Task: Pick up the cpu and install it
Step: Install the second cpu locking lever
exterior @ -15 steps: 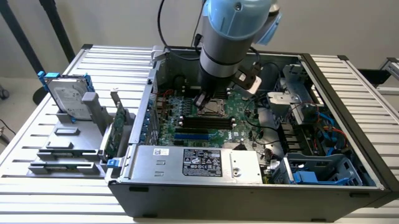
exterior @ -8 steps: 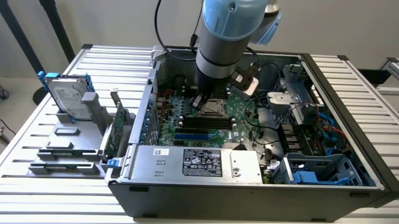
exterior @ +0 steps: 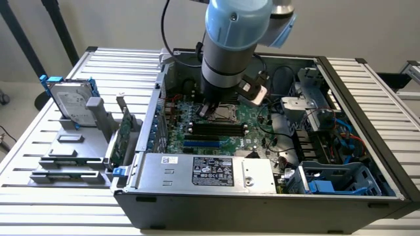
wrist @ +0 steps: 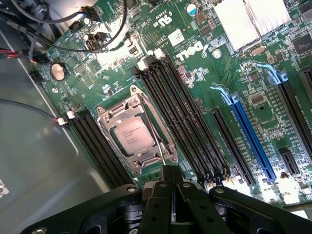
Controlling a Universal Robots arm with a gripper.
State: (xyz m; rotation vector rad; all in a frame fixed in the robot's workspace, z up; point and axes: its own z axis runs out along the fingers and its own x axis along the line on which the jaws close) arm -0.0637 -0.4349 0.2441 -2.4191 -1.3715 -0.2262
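Cpu point(wrist: 132, 138), a flat silver-grey square with faint printing on its top, lies seated inside the metal socket frame point(wrist: 161, 144) on the green motherboard point(wrist: 234, 73). Black memory slots point(wrist: 183, 119) run along both sides of the frame, and a blue expansion slot point(wrist: 249, 134) lies farther across the board. A finned silver heatsink point(wrist: 248, 22) stands near the board's printed logo.

In the wrist view the tool point(wrist: 170, 181) hangs just above the board beside the socket frame, its black fingers pressed together with nothing between them; it does not touch the cpu. In the exterior view the tool point(exterior: 211, 109) sits low inside the open computer case point(exterior: 367, 128), directly under the blue-grey arm point(exterior: 229, 44) and next to the socket.

The case rests on a slatted metal surface point(exterior: 26, 147). To the exterior view's left of the case, a grey rack point(exterior: 78, 147) holds a silver hard drive point(exterior: 69, 103) with blue rails, propped up at a tilt, and a green card point(exterior: 121, 137) standing on edge.
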